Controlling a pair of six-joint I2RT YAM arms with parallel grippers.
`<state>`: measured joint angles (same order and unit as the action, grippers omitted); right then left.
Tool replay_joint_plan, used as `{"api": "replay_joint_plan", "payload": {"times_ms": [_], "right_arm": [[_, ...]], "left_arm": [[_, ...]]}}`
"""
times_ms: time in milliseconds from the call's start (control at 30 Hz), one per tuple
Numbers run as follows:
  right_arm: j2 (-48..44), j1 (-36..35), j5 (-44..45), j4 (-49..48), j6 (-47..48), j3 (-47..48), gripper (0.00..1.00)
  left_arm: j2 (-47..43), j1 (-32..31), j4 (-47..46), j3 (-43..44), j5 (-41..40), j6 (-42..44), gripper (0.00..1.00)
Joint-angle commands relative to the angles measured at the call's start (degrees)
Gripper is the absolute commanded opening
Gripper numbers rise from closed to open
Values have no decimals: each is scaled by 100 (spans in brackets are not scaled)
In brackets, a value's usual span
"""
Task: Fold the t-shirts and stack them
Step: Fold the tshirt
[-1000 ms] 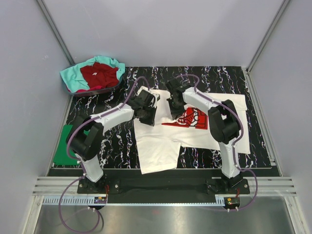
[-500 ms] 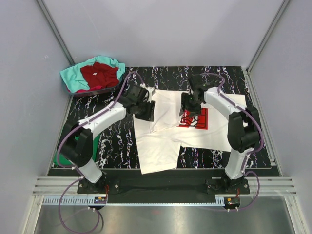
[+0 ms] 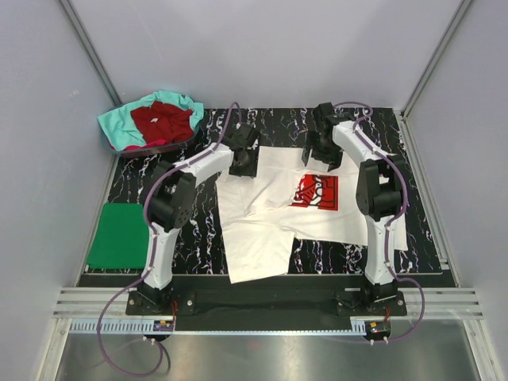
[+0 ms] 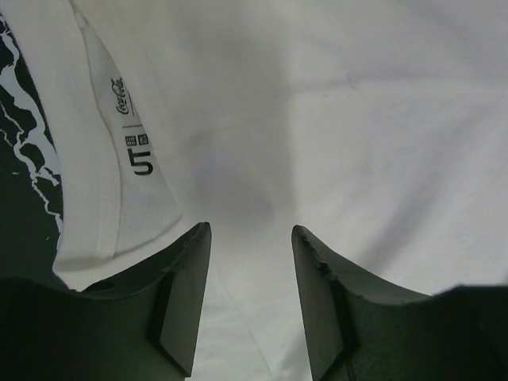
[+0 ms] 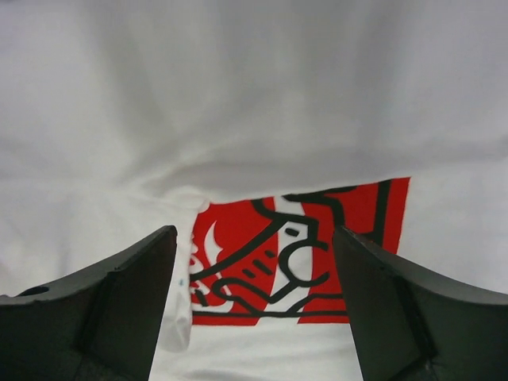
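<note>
White t-shirt [image 3: 262,238]: spread mid-frame on the marbled table [image 3: 135,178], red print [image 3: 316,192] face up, lower part rumpled.
Left gripper [image 4: 250,232]: jaws apart, nothing between them, over cloth beside the collar label [image 4: 139,151].
Right gripper [image 5: 254,238]: jaws wide, empty, above the print.
Risk: layers lie loose; I judge a shallow pinch could catch one layer and drag the fold askew.
Green shirt [image 3: 119,236]: folded flat, left edge.
Unclear: whether my fingertips touch cloth; what holds the dark red shirt [image 3: 163,119] and teal shirt [image 3: 119,128], upper left.

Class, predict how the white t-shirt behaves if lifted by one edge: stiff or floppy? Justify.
Probably floppy: the white t-shirt lies creased, partly folded over itself. Likely to bunch when pushed: soft wrinkles show beside its red print.
</note>
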<state>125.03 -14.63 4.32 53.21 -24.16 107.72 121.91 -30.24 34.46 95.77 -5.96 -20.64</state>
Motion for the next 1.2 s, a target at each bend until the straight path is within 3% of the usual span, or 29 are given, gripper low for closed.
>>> {"api": "replay_joint_plan", "payload": {"times_ms": [0, 300, 433, 733, 833, 1000, 1100, 1167], "right_arm": [[284, 241, 500, 68, 236, 363, 86], [1241, 356, 430, -259, 764, 899, 87], [1743, 356, 404, -197, 921, 1653, 88], [2903, 531, 281, -65, 1344, 3780, 93], [2860, 637, 0, -223, 1300, 3931, 95], [2228, 672, 16, 48, 1019, 4230, 100], [1482, 690, 209, 470, 678, 4074, 100], [721, 742, 307, 655, 396, 3390, 99]], "left_arm": [[280, 158, 123, 530, -275, -238, 50], [913, 554, 114, 1101, 235, -274, 50], [1265, 721, 149, 1567, 542, -230, 51], [2275, 1160, -9, 3438, 1351, 200, 59], [2373, 1187, -62, 3914, 1378, 534, 64], [1410, 1170, -71, 3810, 1159, 544, 73], [451, 1047, 42, 3222, 992, 483, 73], [-77, 942, 157, 2487, 721, 482, 72]]}}
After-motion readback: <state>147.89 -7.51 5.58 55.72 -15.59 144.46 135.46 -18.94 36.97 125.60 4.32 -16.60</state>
